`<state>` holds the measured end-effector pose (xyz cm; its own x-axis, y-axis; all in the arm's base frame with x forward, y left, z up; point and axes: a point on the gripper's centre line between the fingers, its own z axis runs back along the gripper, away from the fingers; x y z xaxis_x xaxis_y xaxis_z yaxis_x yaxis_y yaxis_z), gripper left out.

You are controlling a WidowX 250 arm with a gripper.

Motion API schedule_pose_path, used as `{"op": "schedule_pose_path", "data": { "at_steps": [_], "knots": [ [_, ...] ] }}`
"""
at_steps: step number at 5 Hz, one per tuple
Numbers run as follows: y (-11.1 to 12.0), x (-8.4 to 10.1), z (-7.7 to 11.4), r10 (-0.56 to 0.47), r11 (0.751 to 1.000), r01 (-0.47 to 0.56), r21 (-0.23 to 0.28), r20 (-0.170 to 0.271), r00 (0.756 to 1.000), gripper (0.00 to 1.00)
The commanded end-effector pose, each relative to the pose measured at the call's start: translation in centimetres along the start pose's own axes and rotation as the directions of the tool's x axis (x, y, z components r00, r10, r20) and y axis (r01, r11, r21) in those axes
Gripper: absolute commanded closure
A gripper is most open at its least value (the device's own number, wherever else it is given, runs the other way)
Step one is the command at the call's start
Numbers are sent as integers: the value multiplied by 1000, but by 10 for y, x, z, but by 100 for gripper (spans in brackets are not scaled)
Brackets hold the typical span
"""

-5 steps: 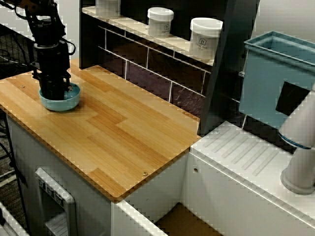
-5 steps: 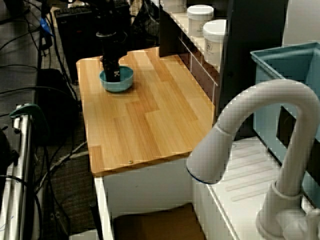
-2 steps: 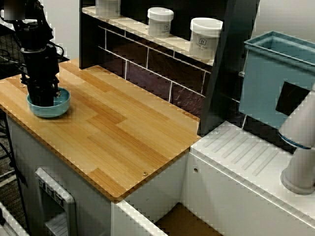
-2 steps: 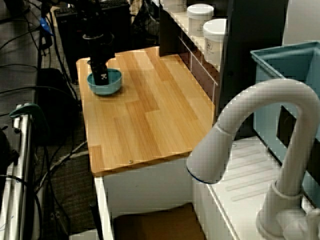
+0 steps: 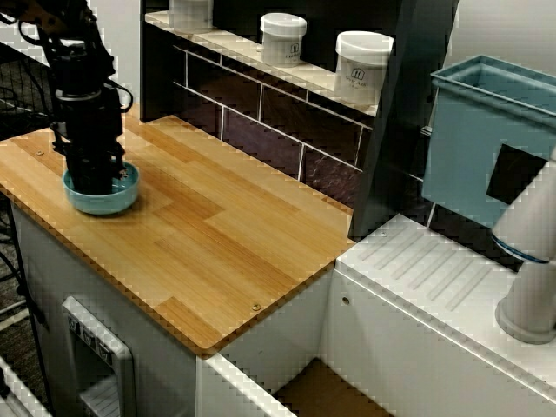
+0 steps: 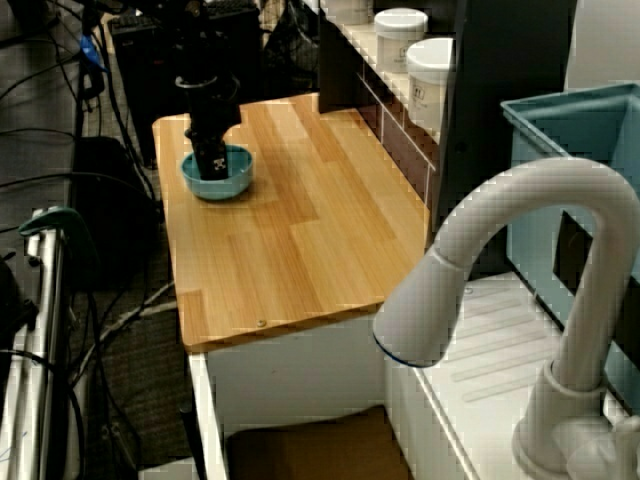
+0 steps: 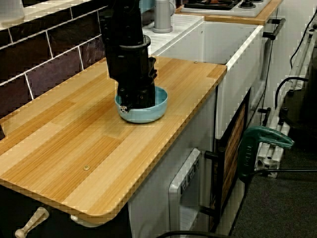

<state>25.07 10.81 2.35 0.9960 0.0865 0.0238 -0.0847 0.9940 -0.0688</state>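
A light blue bowl (image 5: 119, 198) sits on the wooden counter (image 5: 226, 243) near its left end, close to the front edge. My black gripper (image 5: 91, 181) points straight down into the bowl. Its fingertips sit inside the bowl's rim on the side away from the sink, and the bowl travels with them. In the view from behind the faucet, the bowl (image 6: 233, 183) lies under the gripper (image 6: 210, 168). From the counter's end, the gripper (image 7: 132, 104) covers the back of the bowl (image 7: 152, 110). The bowl's wall hides the fingertips themselves.
Three white jars (image 5: 283, 38) (image 5: 362, 56) stand on the shelf above the dark tiled wall. A teal bin (image 5: 491, 130) and a white faucet (image 6: 500, 260) are by the sink on the right. Cables and a green clamp (image 7: 262, 144) lie beyond the counter's edge.
The gripper and the bowl slid together toward the counter's left end. They have since come back a little to the right and slightly away from the front edge.
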Motion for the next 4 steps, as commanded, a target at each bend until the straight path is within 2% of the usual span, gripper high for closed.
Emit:
{"op": "schedule_pose_path", "data": {
  "at_steps": [1,3,4],
  "knots": [
    [-42,-1,3,-27,1000,26,-10,-9,1000,100],
    [-73,-4,-3,-83,996,83,26,-6,997,100],
    [-84,-2,-3,-94,995,94,18,-15,995,100]
  ]
}}
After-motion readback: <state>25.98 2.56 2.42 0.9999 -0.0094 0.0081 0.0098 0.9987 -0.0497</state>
